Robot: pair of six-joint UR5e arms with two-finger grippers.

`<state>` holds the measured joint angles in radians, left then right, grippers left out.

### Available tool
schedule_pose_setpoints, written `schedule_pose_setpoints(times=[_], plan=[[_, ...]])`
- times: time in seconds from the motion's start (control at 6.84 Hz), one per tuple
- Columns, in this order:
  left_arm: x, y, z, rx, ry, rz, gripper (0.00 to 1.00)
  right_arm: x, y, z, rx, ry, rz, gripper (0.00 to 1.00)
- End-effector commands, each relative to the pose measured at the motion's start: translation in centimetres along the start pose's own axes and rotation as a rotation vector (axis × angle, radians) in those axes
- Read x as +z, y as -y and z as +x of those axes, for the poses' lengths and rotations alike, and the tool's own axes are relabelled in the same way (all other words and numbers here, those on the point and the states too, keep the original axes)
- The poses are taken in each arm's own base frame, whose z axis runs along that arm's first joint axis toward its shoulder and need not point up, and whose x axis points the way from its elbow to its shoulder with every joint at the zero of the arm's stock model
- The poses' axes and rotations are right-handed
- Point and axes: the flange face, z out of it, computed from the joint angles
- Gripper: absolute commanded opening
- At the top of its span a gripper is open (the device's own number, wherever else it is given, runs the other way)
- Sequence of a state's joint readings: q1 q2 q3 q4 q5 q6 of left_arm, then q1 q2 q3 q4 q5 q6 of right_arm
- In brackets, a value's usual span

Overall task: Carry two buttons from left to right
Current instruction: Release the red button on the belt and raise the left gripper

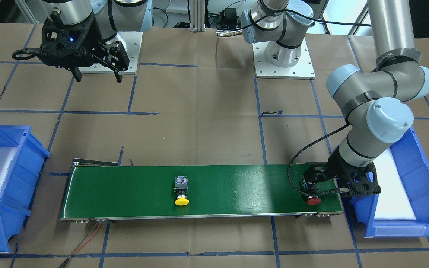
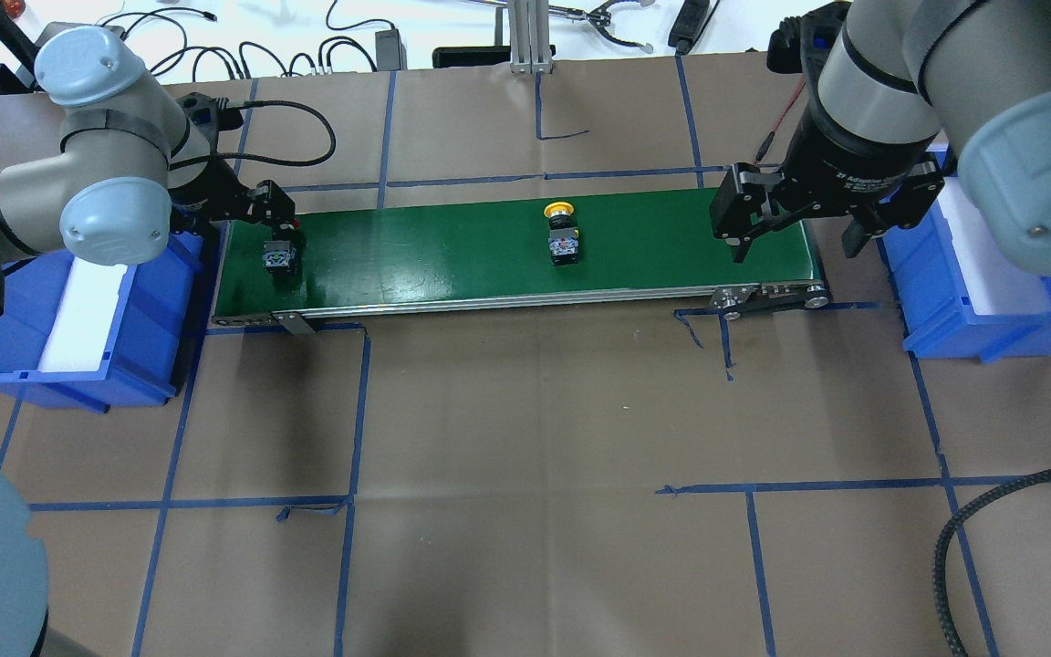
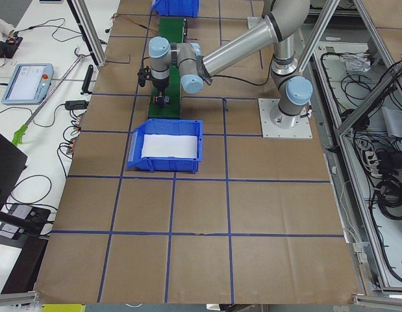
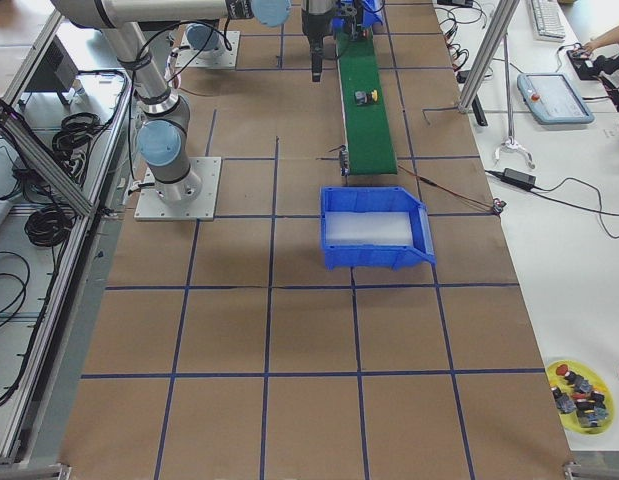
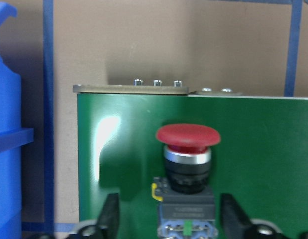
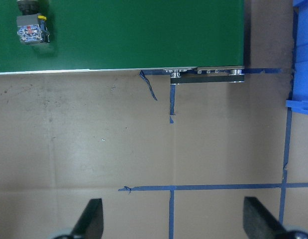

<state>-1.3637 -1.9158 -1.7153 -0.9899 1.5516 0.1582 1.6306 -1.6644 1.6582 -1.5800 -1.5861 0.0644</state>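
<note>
**Belt stage of the two-button transfer.** The red button [image 5: 187,149] lay on its side on the green belt [image 2: 434,251], at the belt's end on the robot's left, with its cap pointing away from the robot. The left gripper [image 2: 277,239] straddled the button's boxy body. Its fingers [image 5: 110,216] stood apart with belt showing between finger and body, so nothing was clamped. The yellow button [image 2: 562,233] lay near the middle of the belt, cap turned the same way. The right gripper [image 2: 795,246] hung above the table on the robot's side of the belt's opposite end with its fingers spread wide and nothing between them. The right bin [image 2: 945,333], just beyond that end of the belt, showed neither button in it, so the task looked roughly half done. The step in hand appeared to be the release of the red button onto the belt. The next move called for the left gripper to rise clear without nudging the body, and then for the right gripper to take the yellow button near the middle of the belt.
</note>
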Motion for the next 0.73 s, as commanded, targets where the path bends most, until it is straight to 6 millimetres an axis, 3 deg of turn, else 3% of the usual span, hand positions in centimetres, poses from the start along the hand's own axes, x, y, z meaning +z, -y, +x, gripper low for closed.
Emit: schedule_pose_setpoints(times=[0.0, 0.29, 0.44, 0.58], plan=[[-6.0, -1.3, 0.3, -0.001, -0.003, -0.025, 1.0, 0.0, 0.0, 0.0, 0.0, 0.0, 0.001, 1.0], [-10.4, -2.4, 1.3, 0.013, -0.009, -0.039, 1.0, -0.1, 0.2, 0.0, -0.003, 0.001, 0.009, 1.0], [-12.6, -2.8, 3.7, 0.052, -0.01, -0.045, 1.0, -0.1, 0.3, -0.1, -0.003, 0.007, 0.016, 1.0], [-14.2, -3.2, 6.0, 0.099, 0.027, -0.05, 1.0, 1.6, 2.0, -0.3, 0.0, 0.008, 0.006, 1.0]])
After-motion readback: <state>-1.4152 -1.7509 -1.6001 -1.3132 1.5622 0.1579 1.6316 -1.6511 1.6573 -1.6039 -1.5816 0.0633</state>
